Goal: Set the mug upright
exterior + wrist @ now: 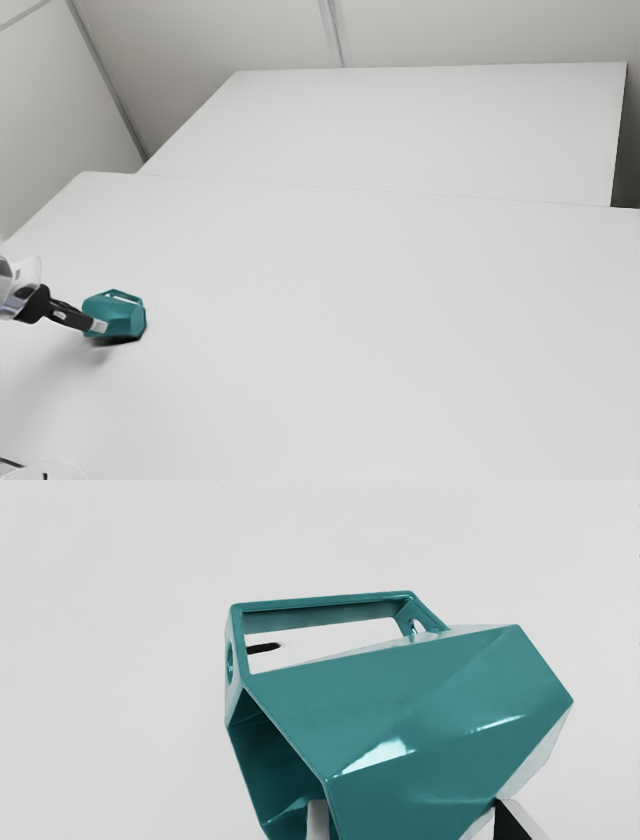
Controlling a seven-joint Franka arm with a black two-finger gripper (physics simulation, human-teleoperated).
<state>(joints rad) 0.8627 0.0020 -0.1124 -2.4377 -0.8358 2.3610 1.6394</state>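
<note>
The teal faceted mug (122, 318) lies on its side near the exterior view's left edge, its handle on the upper side. The black gripper (95, 325) reaches it from the left and overlaps its near face. In the wrist view the mug (410, 700) shows its dark mouth to one side and its faceted body to the other. The gripper (415, 825) is shut on the mug, one pale fingertip at the mouth's rim and the other against the base end. The lower part of the mug is hidden.
A wide white table (380, 330) lies under the mug, with another white surface (400, 130) beyond its far edge. Pale walls stand behind. Part of a clear, rounded object (50, 470) shows at the exterior view's bottom left corner.
</note>
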